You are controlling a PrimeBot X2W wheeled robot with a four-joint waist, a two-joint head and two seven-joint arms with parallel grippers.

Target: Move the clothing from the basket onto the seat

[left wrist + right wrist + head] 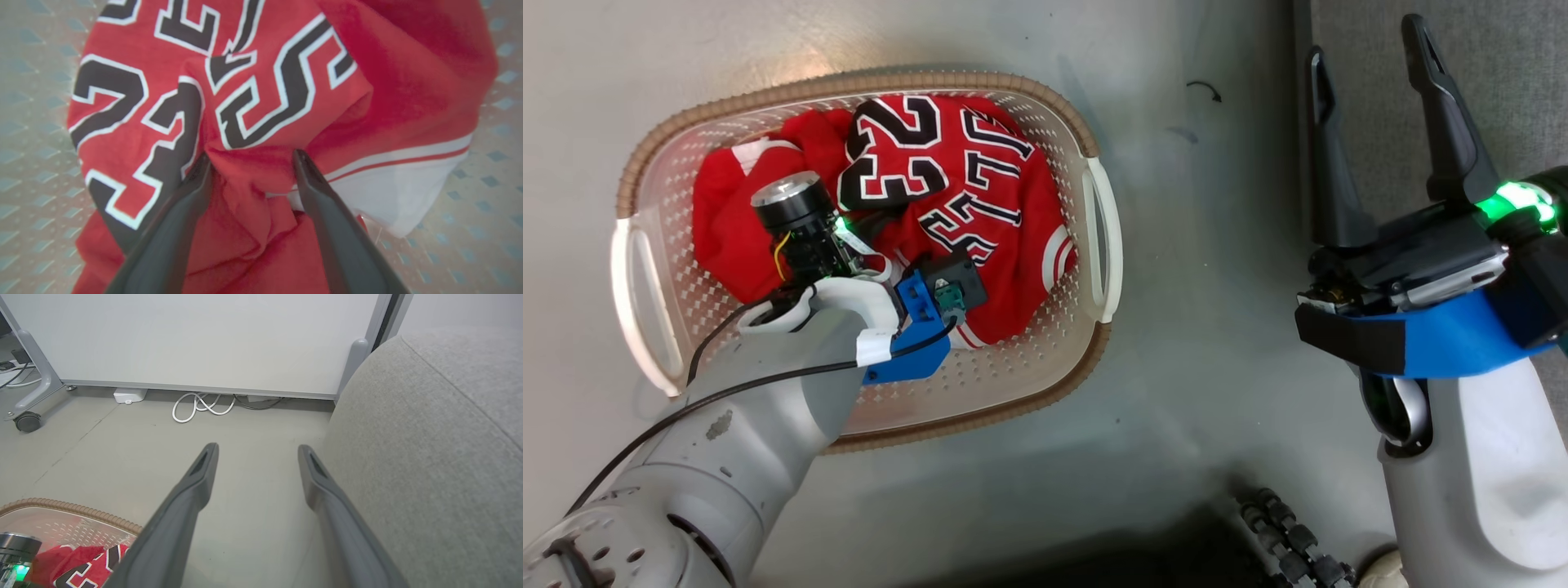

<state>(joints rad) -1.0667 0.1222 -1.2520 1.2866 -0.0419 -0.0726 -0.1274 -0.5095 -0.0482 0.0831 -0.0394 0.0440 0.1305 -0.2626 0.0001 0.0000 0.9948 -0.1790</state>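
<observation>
Here, clothing: two red garments, both inside the basket [1094, 245]; the jersey [964, 188] lies crumpled on top toward the right, lettering up; the plain red garment [731, 237] is bunched at the left, partly under it.
Basket: cream, perforated, brown-rimmed; stands on the floor at the left, well apart from the seat.
Seat [429, 457]: light grey upholstery at the far right; no garment on the part in view; the task is judged barely begun.
Left gripper [250, 157]: down in the basket; fingers spread, not closed; the tips press into the jersey on either side of a raised fold below the lettering, near the white striped hem.
Right gripper [1364, 41]: fingers parted, holding nothing; raised beside the seat's edge, clear of the basket.
Handling (judged): thin, soft, light cloth; it will drape and trail when raised; nothing to break; smooth knit may slip from a shallow pinch; the garments overlap, so one may drag the other.
Where to take hold (judged): a thick bunched fold near the jersey's middle, such as the one between the fingers, rather than a single-layer edge; lift until the hanging cloth clears the rim.
Surface: smooth pale grey floor [1217, 367], bare between basket and seat.
Room: white panel [204, 335] along the far side; looped white cable [200, 406] at its foot; a caster [26, 421] at the far left.
</observation>
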